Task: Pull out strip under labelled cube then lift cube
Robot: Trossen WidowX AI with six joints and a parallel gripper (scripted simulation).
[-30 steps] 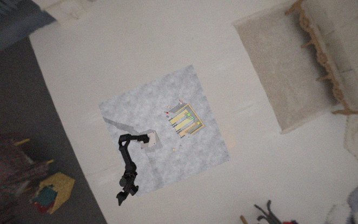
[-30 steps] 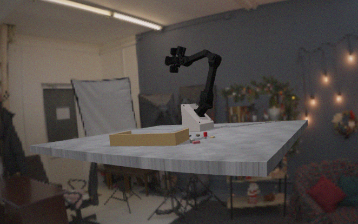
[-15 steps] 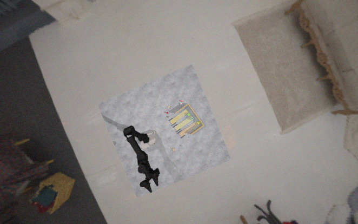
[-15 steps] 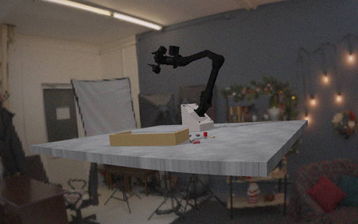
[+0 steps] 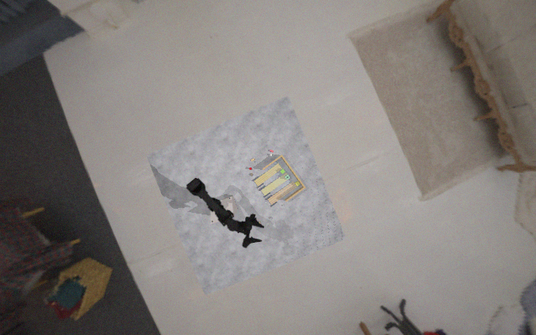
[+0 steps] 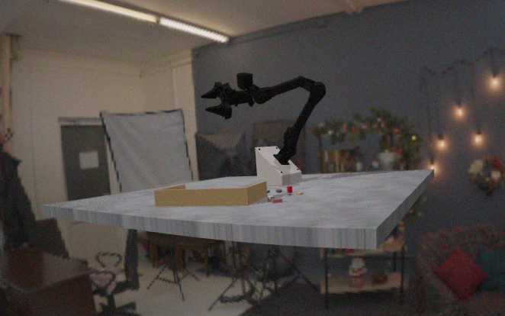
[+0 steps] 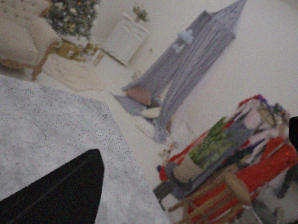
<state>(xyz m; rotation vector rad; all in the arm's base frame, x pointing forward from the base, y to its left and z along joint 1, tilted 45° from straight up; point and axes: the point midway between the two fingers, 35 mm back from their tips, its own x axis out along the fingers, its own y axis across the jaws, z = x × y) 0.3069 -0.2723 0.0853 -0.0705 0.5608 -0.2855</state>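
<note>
Several narrow strips lie side by side in a shallow yellow-walled tray [image 5: 294, 172] [image 6: 202, 197], among them a pale yellow strip [image 5: 267, 175], a middle yellow strip [image 5: 275, 186] and a tan strip [image 5: 282, 194]. A cube with a pale and green mark [image 5: 287, 177], apparently the labelled one, is at the far end of the middle yellow strip. A green cube [image 5: 282, 171] and a yellow-green cube [image 5: 297, 184] are on either side of it. In the exterior view the wall hides strips and cubes. My gripper [image 5: 262, 234] [image 6: 204, 103] [image 7: 196, 144] is open and empty, high above the table, away from the tray.
Beside the tray lie a small red piece [image 5: 250, 168] [image 6: 289, 189], a pink piece [image 5: 271, 151] [image 6: 277, 201], a tan piece [image 5: 253, 159] [image 6: 299, 193] and a brown piece [image 5: 251, 174] [image 6: 278, 190]. The arm's white base [image 6: 272, 175] stands behind the tray in the exterior view.
</note>
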